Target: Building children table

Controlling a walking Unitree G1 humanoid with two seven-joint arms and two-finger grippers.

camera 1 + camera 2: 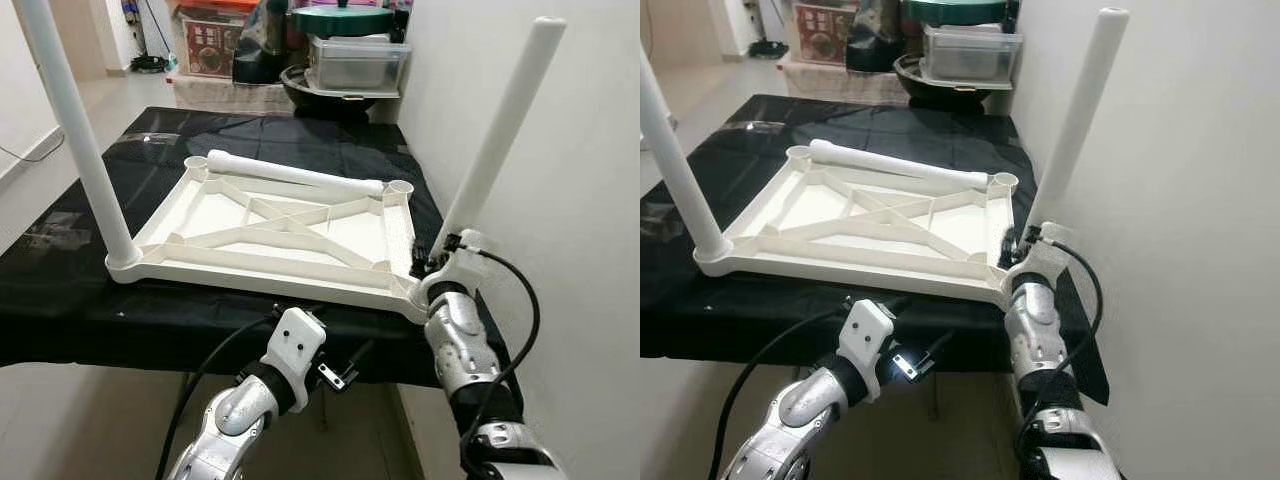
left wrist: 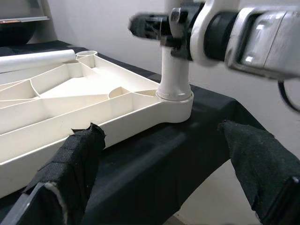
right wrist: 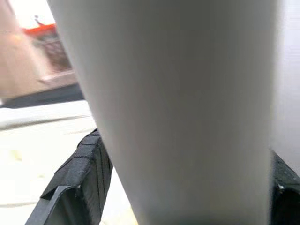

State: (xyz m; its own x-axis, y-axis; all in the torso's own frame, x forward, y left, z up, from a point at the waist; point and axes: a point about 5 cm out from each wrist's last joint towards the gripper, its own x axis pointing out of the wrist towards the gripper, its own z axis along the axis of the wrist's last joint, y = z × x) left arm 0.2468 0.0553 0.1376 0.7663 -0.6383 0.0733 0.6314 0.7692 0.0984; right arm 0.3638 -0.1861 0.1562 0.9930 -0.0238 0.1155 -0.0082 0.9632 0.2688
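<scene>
While no writing reads, right gripper (image 1: 432, 262) open around table leg (image 1: 497, 135), upturned tabletop (image 1: 262, 262).

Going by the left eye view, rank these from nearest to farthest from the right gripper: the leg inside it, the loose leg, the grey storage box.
1. Upright leg, inside the right gripper, at the tabletop's near right corner.
2. Loose leg, lying along the tabletop's far edge.
3. Grey storage box, beyond the black cloth, at the back.

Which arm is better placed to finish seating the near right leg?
The right: its gripper is open around the white plastic leg just above its socket. The left gripper hangs open near the black-covered table edge.
</scene>
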